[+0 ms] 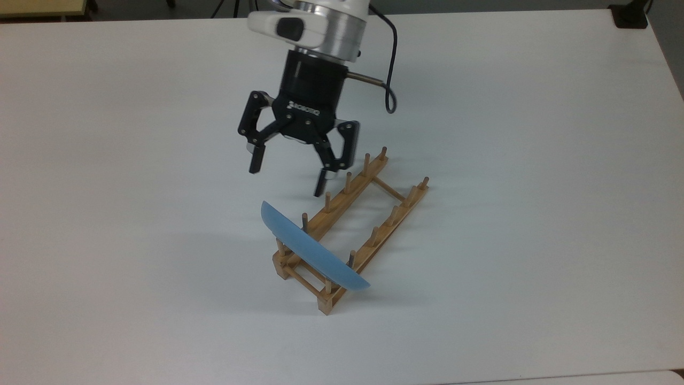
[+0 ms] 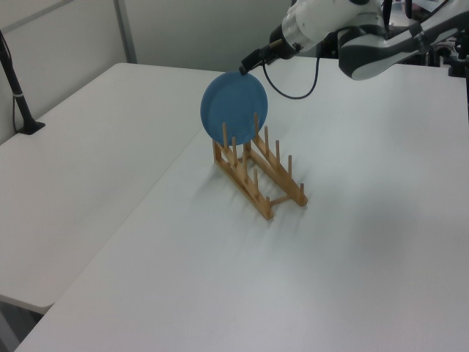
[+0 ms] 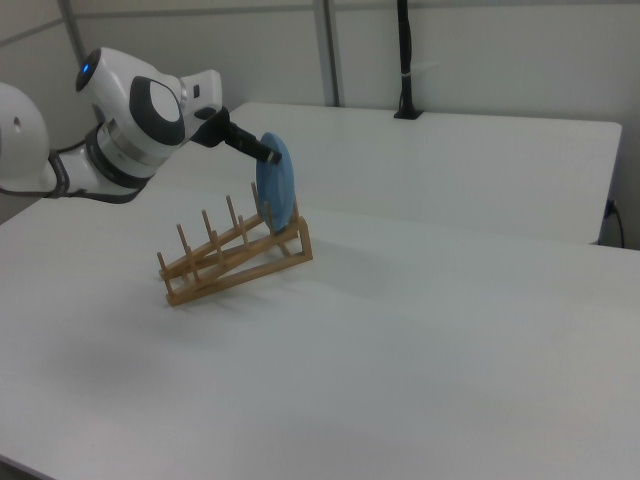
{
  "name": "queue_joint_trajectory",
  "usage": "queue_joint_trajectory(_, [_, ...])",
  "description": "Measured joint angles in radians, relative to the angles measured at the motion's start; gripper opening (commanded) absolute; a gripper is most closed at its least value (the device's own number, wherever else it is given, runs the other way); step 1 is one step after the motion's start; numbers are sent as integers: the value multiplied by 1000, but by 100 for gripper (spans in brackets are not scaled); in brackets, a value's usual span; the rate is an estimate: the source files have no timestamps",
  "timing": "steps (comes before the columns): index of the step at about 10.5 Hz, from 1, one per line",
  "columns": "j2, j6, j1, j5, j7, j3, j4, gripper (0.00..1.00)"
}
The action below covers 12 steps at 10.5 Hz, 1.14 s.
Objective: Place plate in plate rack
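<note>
The light-blue plate (image 1: pixel 312 251) stands on edge between the pegs at the near end of the wooden plate rack (image 1: pixel 396 213), leaning slightly. In the left view the plate (image 2: pixel 234 105) faces the camera above the rack (image 2: pixel 260 178). In the right view the plate (image 3: pixel 274 185) stands at the right end of the rack (image 3: pixel 235 265). My gripper (image 1: pixel 287 177) hangs open above the plate's upper rim. It touches nothing and holds nothing. It also appears as a dark tip, the gripper (image 2: pixel 247 67) in the left view and the gripper (image 3: pixel 266 156) in the right view.
Everything stands on a wide white table (image 1: pixel 534 160). A black clamp (image 1: pixel 630 16) sits at its far right corner in the top view. A black post (image 2: pixel 18 95) stands at the left view's left edge, and the post (image 3: pixel 405 60) stands at the back in the right view.
</note>
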Motion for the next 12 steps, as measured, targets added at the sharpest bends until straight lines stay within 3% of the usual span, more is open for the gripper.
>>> queue_joint_trajectory(2, [-25,-199,-70,232,-81,98,-4,100])
queue_joint_trajectory(4, [-53,-485,-96,534,-381,153,45,100])
queue_joint_trajectory(5, [-67,-641,-105,632,-530,160,91,100])
queue_joint_trajectory(7, [-98,-866,-129,683,-717,159,143,100])
queue_joint_trajectory(9, [-129,-970,-172,684,-818,155,146,100])
queue_joint_trajectory(12, [-154,-1009,-192,715,-928,74,146,100])
